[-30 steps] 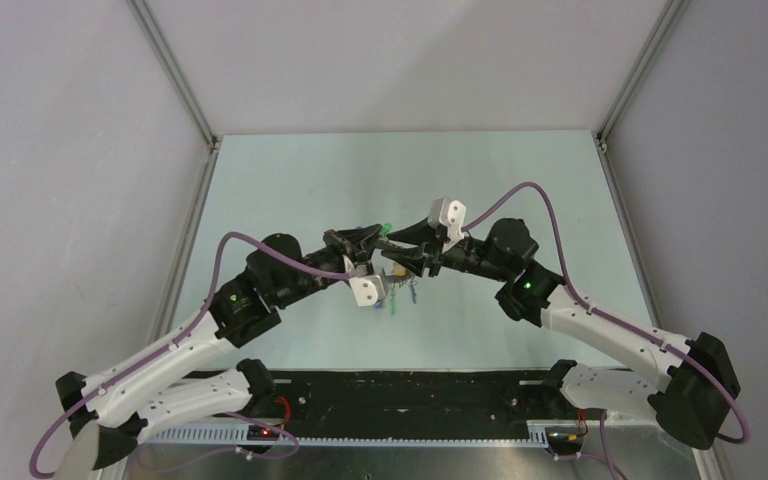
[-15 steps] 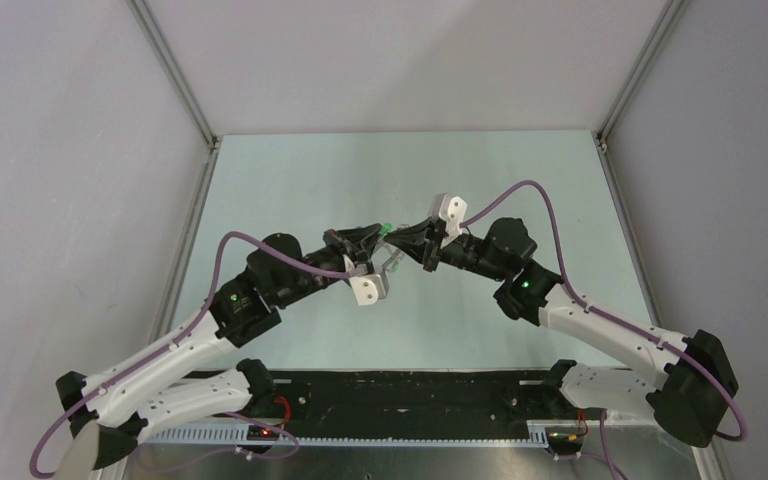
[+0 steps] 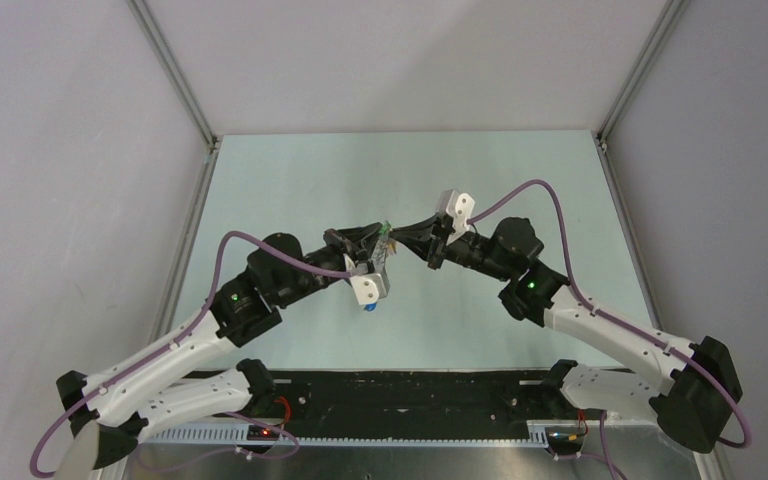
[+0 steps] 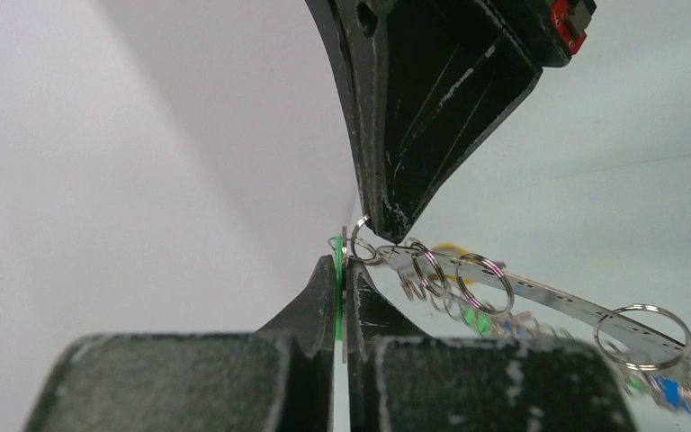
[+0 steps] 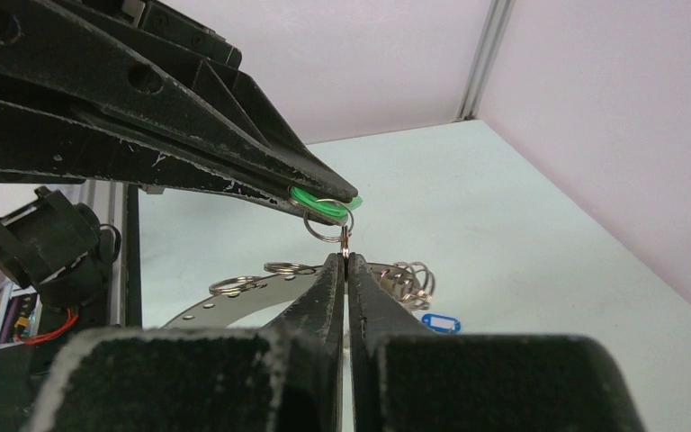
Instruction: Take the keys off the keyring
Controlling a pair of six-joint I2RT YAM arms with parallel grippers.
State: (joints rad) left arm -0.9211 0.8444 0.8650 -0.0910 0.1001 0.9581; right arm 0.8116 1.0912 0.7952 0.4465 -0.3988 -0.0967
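Left gripper (image 4: 340, 290): jaws fully closed, pinching the green oval plastic tag (image 5: 322, 202) at the very fingertips. A small silver split ring (image 5: 324, 227) hangs off that tag. Right gripper (image 5: 346, 263): also fully closed, tips almost nose to nose with the left ones. It's nipping a second thin wire ring (image 5: 346, 241) seen edge-on, which looks linked to the first; can't fully rule out that it's the keyring's rim instead. The large flat grey metal keyring (image 4: 558, 301) is up in the air between the two arms, above the pale green tabletop (image 3: 290, 190). In the left wrist view it trails off right and down, with more split rings through its holes. The small silver keys with blue and green tags (image 4: 670, 393) dangle below it, blurred. Handling, my read: the bunch is light but loose and will swing. The keyring is stiff, smooth metal, slippery on the flats, so grip the band across its width. Split rings are thin, springy wire, easy to lose from a tip pinch. The tag is hard plastic with better friction; hold it across its flat faces.
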